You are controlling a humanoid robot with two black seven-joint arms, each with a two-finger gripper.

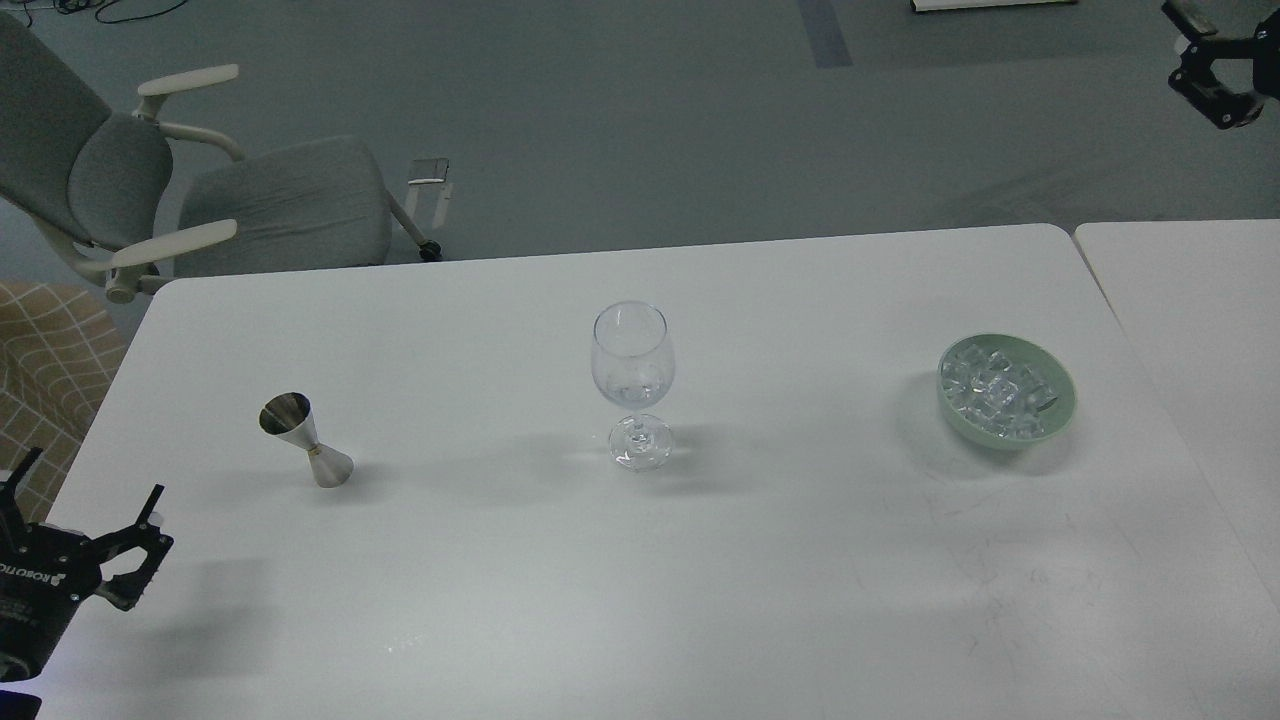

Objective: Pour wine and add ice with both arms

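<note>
A clear wine glass (632,385) stands upright at the table's middle, with a little clear wine (632,393) barely visible low in its bowl. A steel jigger (305,440) stands free at the left. Clear ice cubes (998,390) are heaped in a pale green bowl (1062,405) at the right. My left gripper (88,485) is open and empty at the bottom left corner, well below and left of the jigger. My right gripper (1200,65) is open and empty at the top right, high beyond the table, far from the bowl.
The white table (640,580) has rounded corners; a second white table (1200,300) abuts its right side. A grey office chair (200,200) stands beyond the far left corner. A tan checked seat (45,360) is at the left edge.
</note>
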